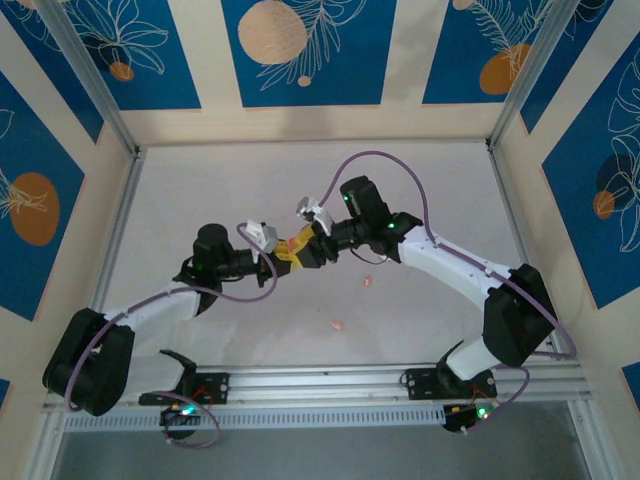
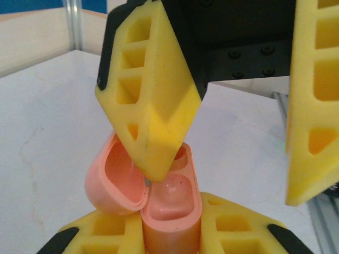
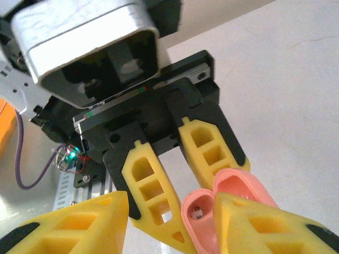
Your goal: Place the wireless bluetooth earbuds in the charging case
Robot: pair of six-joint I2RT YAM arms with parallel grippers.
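Earbud (image 1: pixel 338 325) loose on tabletop (image 1: pixel 200 180), nearest to arm bases (image 1: pixel 300 385). Second earbud (image 1: pixel 368 281) farther back, slightly right, apart from first. Beyond them, mid-tabletop: left end effector (image 2: pixel 169 235) pinching charging case (image 2: pixel 170 214) by lower body. Lid (image 2: pixel 114 180) hinged open to left in left wrist view. Right end effector (image 2: pixel 230 185) spread, facing left one. One yellow finger (image 2: pixel 151 106) has tip at open case mouth, other finger well off to right.

Left end effector (image 3: pixel 204 203) partly closed; right end effector (image 2: pixel 228 185) agape, facing it
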